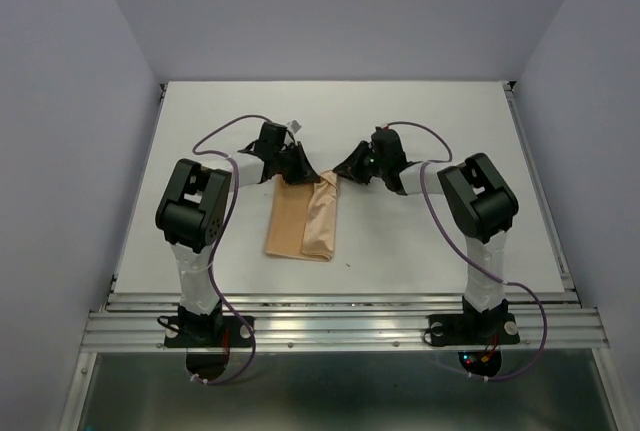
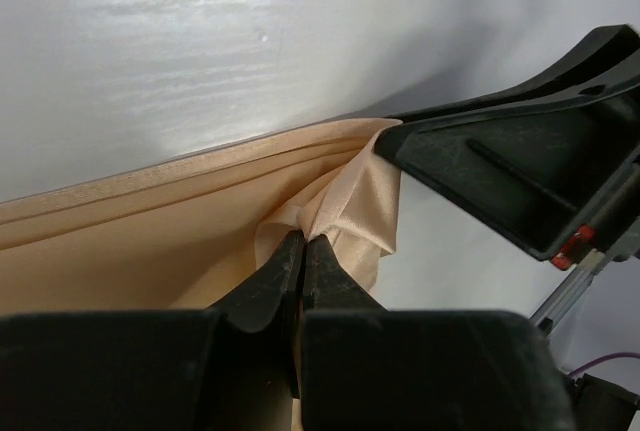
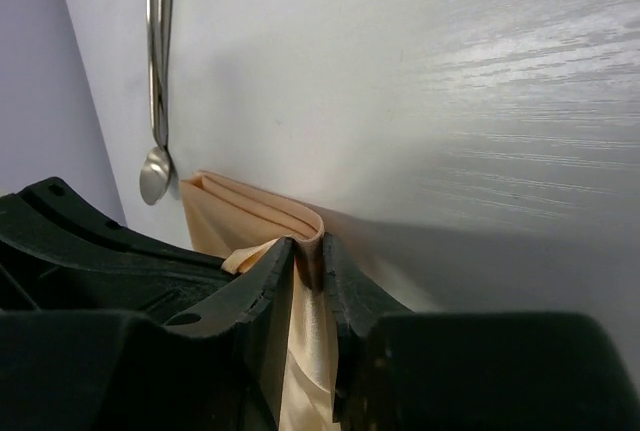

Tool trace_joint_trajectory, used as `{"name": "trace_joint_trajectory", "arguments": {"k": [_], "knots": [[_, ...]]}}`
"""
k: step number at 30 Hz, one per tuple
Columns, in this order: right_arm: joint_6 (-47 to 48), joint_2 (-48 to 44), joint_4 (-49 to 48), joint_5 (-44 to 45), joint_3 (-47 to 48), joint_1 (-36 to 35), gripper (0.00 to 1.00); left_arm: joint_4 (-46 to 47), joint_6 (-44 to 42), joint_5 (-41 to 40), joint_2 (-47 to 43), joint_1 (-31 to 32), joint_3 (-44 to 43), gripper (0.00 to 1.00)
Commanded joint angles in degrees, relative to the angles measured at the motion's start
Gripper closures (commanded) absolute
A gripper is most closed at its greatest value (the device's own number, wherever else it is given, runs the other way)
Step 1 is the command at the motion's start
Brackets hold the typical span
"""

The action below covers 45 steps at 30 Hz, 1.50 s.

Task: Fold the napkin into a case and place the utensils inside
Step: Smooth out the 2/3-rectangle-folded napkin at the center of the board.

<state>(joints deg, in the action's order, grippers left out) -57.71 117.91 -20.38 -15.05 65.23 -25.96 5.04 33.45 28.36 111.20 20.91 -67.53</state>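
White table (image 1: 390, 251) between lilac walls (image 1: 60, 101); folded napkin (image 1: 300, 226) lies near centre.

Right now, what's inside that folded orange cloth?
Only layers of the napkin show at its edge; deeper inside is covered. A spoon lies outside, on the table.

surface: white table (image 1: 450, 241) | surround: lavender walls (image 1: 330, 11) | near edge: metal rail (image 1: 340, 323)

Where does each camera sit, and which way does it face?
Top external: above and behind the arm bases, looking down at the table, the left arm, the right arm and the napkin.
Left wrist: on the left gripper, looking past its jaws pinching the napkin.
Right wrist: on the right gripper, jaws clamping the napkin's fold, spoon beyond.
Shared: all three see the napkin.
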Motion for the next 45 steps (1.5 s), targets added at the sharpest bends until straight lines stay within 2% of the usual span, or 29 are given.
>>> {"name": "trace_joint_trajectory", "arguments": {"k": [1, 2, 5, 6, 7, 18, 23, 29, 41, 45], "knots": [[2.25, 0.3, 1.22, 1.96, 0.51, 0.64, 0.75, 1.47, 0.39, 0.12, -0.63, -0.34, 3.71, 1.0], [2.25, 0.39, 1.22, 1.95, 0.25, 0.64, 0.74, 1.38, 0.3, -0.32, -0.54, -0.34, 3.89, 1.0], [2.78, 0.66, 1.31, 1.69, -0.02, 0.64, 0.64, 1.38, 0.12, -0.94, -0.54, -0.43, 4.42, 1.0], [2.96, 0.57, 1.31, 1.6, -0.37, 0.64, 0.57, 1.29, 0.04, -1.11, -0.28, -0.43, 4.42, 1.0], [2.96, 0.57, 1.31, 1.43, -0.54, 0.64, 0.57, 1.2, 0.03, -1.2, -0.19, -0.51, 4.42, 1.0], [1.99, -1.11, -2.03, -4.1, -6.87, 0.03, 0.55, 1.29, -0.14, -2.34, 0.33, -0.87, 5.65, 1.0], [-1.96, 1.0, -7.64, -7.1, -9.94, -0.5, 0.56, 1.47, -0.05, -2.52, 0.16, -1.13, 6.18, 1.0], [-5.56, 3.99, -11.78, -8.51, -11.0, -0.5, 0.62, 1.47, -0.05, -3.05, 0.16, -1.48, 6.44, 1.0], [-6.98, 4.35, -12.93, -7.28, -8.72, -1.55, 0.91, 1.82, 0.12, -2.61, 0.42, -1.48, 6.18, 1.0], [-6.18, 4.35, -11.26, -6.22, -6.97, -1.55, 0.95, 1.91, 0.3, -2.78, -0.36, -1.48, 6.62, 1.0]]}}
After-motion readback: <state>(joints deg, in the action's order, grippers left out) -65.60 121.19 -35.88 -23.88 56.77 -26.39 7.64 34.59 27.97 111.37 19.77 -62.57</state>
